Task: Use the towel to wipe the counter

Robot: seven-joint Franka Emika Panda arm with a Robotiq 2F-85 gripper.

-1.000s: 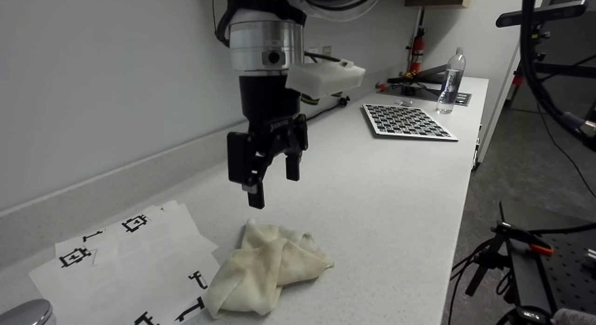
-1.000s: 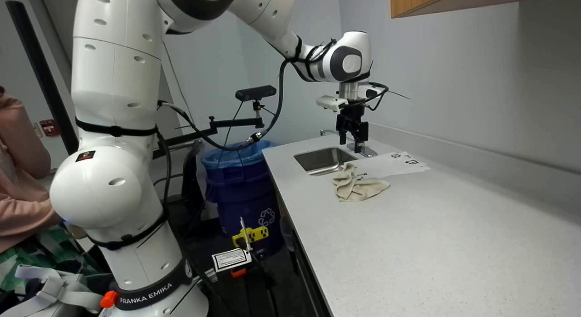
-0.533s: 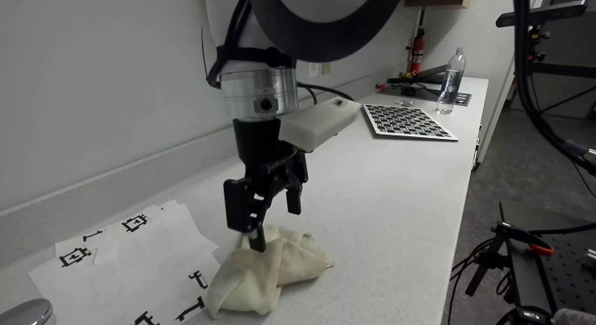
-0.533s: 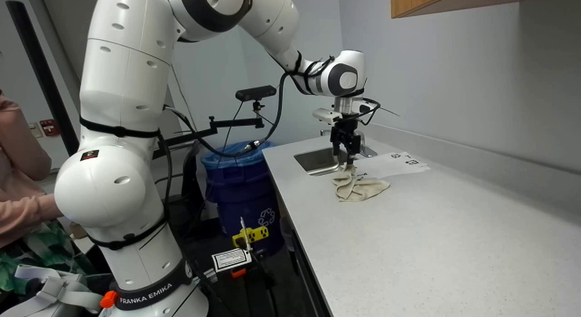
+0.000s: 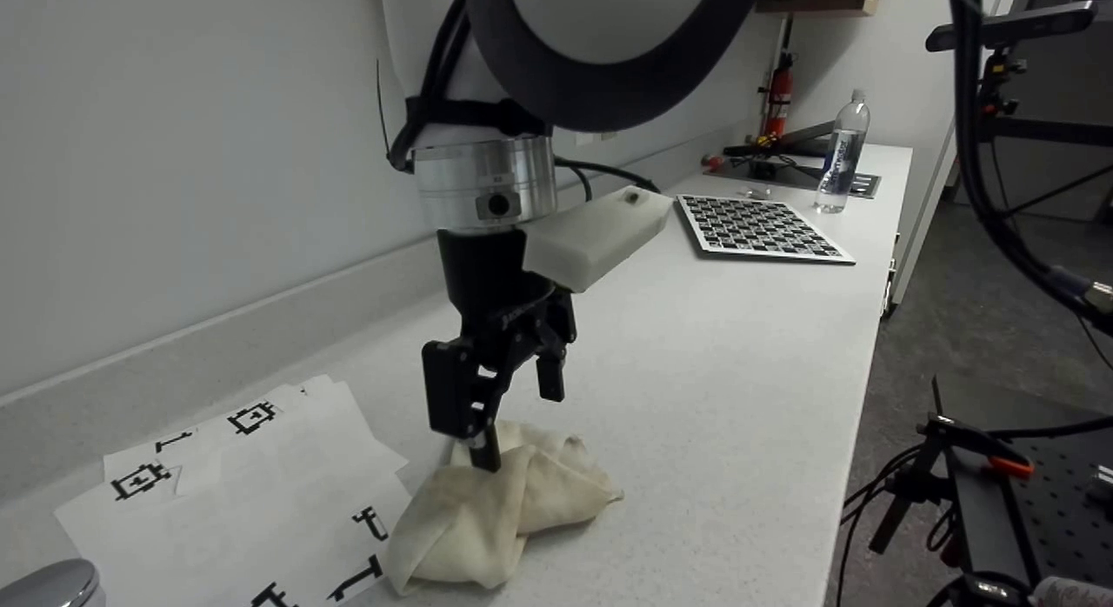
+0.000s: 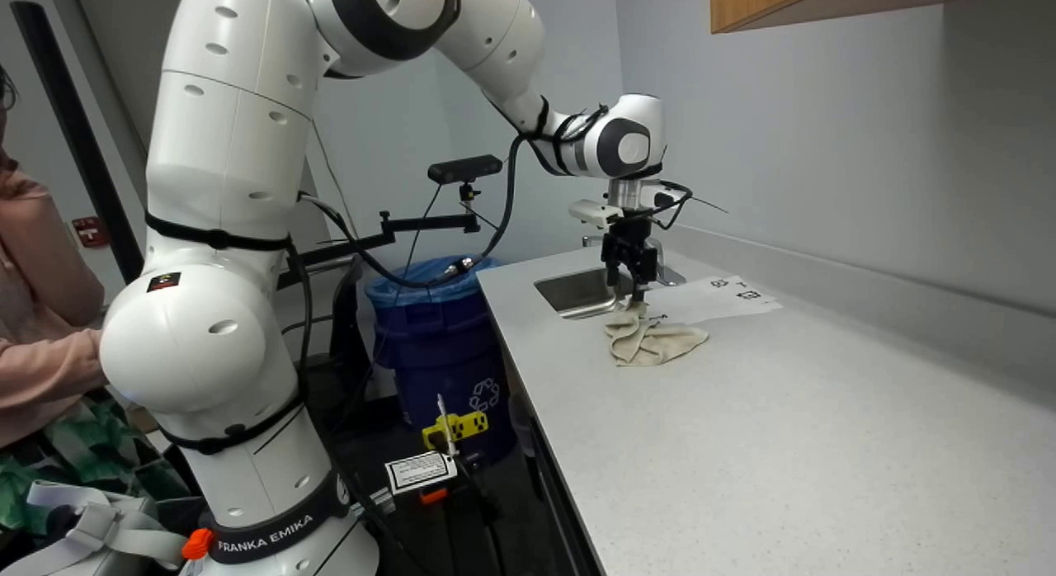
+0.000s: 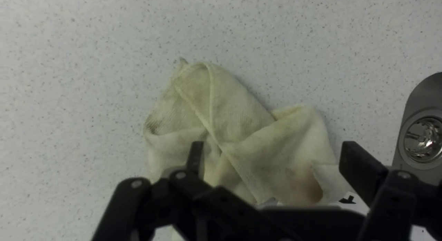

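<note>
The cream towel (image 5: 522,511) lies crumpled on the white counter (image 5: 696,355), with several folds and a few brownish stains. It also shows in an exterior view (image 6: 657,343) near the sink, and in the wrist view (image 7: 238,120). My black gripper (image 5: 519,422) points down over the towel's far part, its fingers wide apart with nothing between them. In an exterior view the gripper (image 6: 625,289) is just above the towel's sink-side end. In the wrist view the gripper (image 7: 271,153) has one finger over the towel and one past its edge. Whether a fingertip touches the towel I cannot tell.
White sheets with black marks (image 5: 243,494) lie beside the towel, near the wall. A steel sink (image 6: 577,289) and a faucet (image 6: 670,272) are at the counter's end. A checkered board (image 5: 761,227) and a water bottle (image 5: 840,163) stand farther along the counter.
My gripper has come down from well above the counter to just over the towel. In the last half second it has barely moved. The towel has not moved, and the fingers stay apart.
</note>
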